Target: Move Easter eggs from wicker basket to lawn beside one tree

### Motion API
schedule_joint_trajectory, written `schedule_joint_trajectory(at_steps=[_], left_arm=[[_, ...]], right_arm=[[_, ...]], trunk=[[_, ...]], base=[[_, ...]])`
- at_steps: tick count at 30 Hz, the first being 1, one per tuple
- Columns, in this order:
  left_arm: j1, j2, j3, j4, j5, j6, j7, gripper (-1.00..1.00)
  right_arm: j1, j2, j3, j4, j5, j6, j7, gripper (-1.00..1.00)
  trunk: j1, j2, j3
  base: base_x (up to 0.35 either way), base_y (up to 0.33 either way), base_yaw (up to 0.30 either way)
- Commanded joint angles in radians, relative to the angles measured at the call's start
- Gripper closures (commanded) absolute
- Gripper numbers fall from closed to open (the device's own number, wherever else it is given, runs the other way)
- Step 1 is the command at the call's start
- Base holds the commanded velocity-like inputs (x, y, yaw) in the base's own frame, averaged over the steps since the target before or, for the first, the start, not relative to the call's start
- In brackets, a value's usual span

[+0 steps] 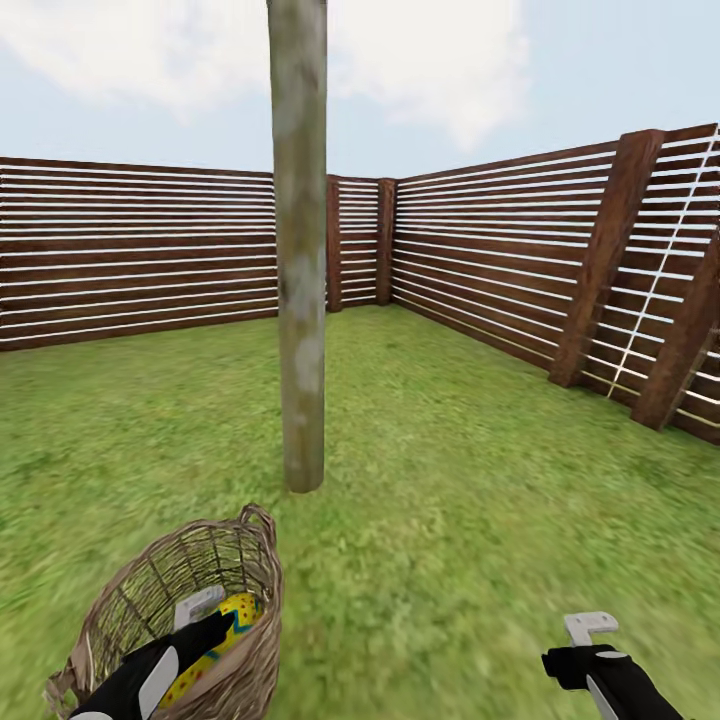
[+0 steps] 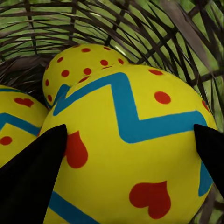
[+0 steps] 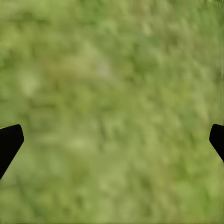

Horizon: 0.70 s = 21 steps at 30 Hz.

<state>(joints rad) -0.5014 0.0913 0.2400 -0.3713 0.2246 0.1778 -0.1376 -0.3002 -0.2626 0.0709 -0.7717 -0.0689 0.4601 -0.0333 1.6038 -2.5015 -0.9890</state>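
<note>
I have not yet moved any egg: in my left wrist view all three eggs sit together inside the basket (image 1: 215, 585), which stands on the lawn (image 1: 460, 480) just in front of the tree (image 1: 300, 300). My left gripper (image 2: 126, 154) reaches down into the basket, its jaws spread on either side of the nearest egg (image 2: 135, 149), though I cannot tell whether they touch it. My right gripper (image 3: 112, 140) hangs spread wide over bare grass, well to the basket's right, holding nothing.
</note>
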Motion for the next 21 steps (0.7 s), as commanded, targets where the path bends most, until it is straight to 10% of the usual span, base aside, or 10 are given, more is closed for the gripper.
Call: schedule_joint_trajectory(at_steps=[1, 21], left_arm=[[0.000, -0.001, 0.007, -0.001, 0.007, 0.009, -0.005, 1.00], [0.000, 0.001, 0.003, -0.001, 0.006, 0.041, -0.001, 1.00]], right_arm=[[0.000, -0.001, 0.004, -0.001, -0.008, 0.005, -0.003, -1.00], [0.000, -0.001, 0.003, -0.001, -0.008, 0.005, -0.003, -1.00]], trunk=[[-0.001, 0.000, 0.003], [-0.054, 0.093, 0.071]], base=[[0.000, 0.000, 0.000], [0.000, 0.000, 0.000]])
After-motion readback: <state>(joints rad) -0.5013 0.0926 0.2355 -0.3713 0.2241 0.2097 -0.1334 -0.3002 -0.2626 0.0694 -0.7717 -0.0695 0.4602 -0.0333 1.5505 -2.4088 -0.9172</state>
